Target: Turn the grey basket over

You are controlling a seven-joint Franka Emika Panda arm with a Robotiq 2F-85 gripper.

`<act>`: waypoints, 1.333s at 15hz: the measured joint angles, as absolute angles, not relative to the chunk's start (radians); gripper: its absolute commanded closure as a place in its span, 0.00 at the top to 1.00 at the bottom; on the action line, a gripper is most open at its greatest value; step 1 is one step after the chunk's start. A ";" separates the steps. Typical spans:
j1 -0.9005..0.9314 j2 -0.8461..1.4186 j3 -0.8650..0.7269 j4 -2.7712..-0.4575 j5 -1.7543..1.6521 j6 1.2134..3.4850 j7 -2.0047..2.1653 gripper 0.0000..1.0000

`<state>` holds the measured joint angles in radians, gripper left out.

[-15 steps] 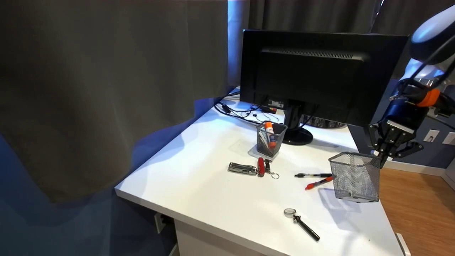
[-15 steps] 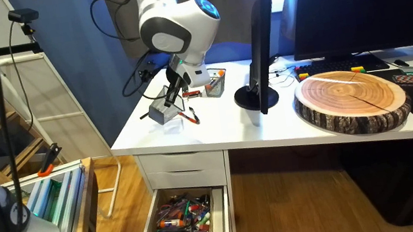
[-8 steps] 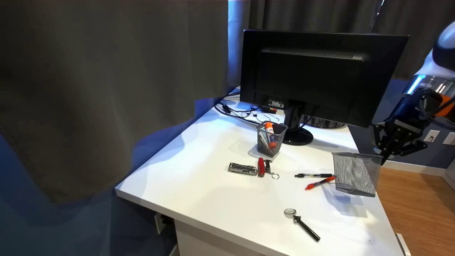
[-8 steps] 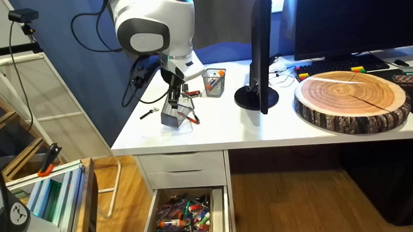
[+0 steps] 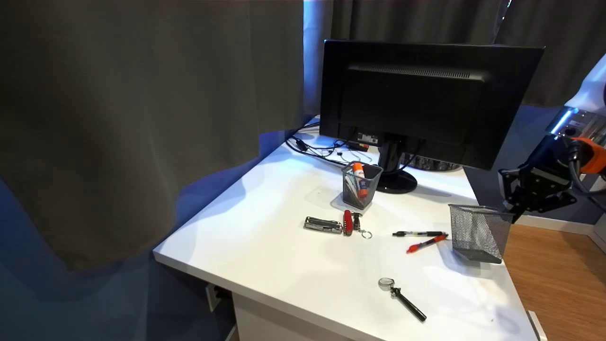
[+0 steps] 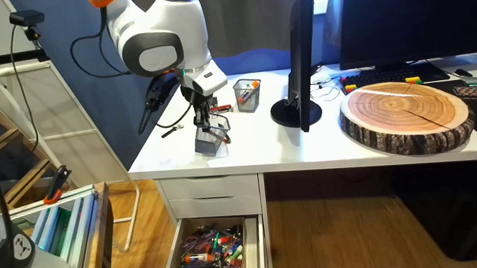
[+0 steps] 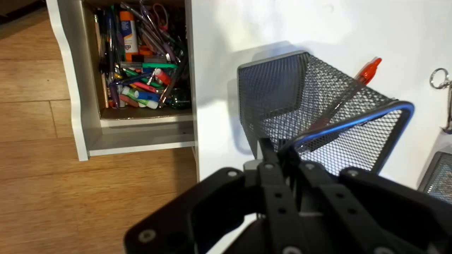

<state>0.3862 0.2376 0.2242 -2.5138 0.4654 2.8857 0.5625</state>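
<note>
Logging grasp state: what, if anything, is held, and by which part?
The grey wire-mesh basket, by its rim at or near a corner, pinched in the gripper.

Blue wall (image 6: 107,111); wooden floor (image 6: 333,228)

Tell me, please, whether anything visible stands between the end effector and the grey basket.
Nothing visible does: in the wrist view the end effector is closed on the rim of the grey basket. Close by, a red pen and a black pen lie on the desk; they might obstruct tipping that way.
</note>
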 measured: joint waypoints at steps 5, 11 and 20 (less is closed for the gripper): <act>0.411 0.237 0.211 -2.541 0.365 2.938 0.662 0.52; 0.416 0.230 0.206 -2.541 0.300 2.937 0.712 0.95; 0.384 0.108 0.250 -2.521 0.287 2.680 0.567 1.00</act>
